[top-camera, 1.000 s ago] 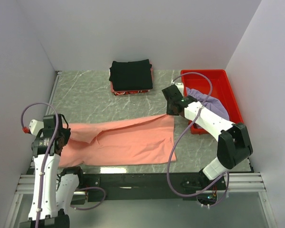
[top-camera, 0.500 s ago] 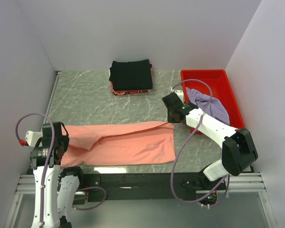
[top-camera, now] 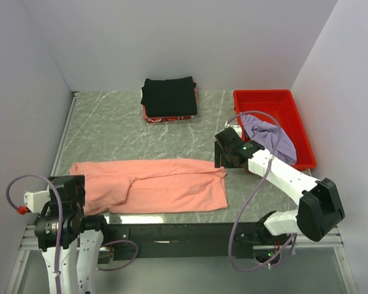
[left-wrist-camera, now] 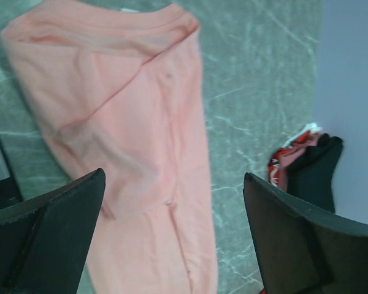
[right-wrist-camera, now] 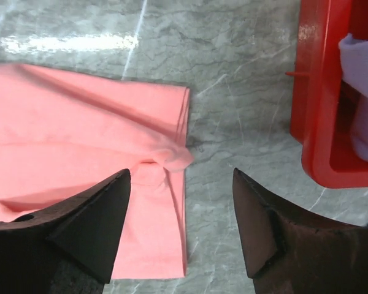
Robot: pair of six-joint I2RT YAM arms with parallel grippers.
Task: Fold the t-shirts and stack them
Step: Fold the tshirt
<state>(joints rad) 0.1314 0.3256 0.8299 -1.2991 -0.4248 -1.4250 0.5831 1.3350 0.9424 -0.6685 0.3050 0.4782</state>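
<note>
The salmon-pink t-shirt [top-camera: 153,185] lies flat in a long folded band across the near half of the table. My left gripper [top-camera: 72,187] hangs open above its left end, fingers wide, cloth [left-wrist-camera: 141,153] showing below them untouched. My right gripper [top-camera: 223,157] stands open over the shirt's right edge, where a small bunched corner [right-wrist-camera: 175,156] sits just beyond the fingertips. The black t-shirt [top-camera: 168,96] rests in a neat rectangular fold at the back, on a red patterned piece. The lavender t-shirt [top-camera: 271,136] lies crumpled in the tray.
A red plastic tray [top-camera: 264,93] sits at the back right, its near wall [right-wrist-camera: 319,92] close beside my right gripper. Grey walls close in the table on the left, back and right. A black rail [top-camera: 172,233] runs along the near edge.
Both grippers have opened and let go of the salmon-pink shirt, which has settled flat on the table. The left arm has drawn back toward the near edge; the right has moved nearer too.
</note>
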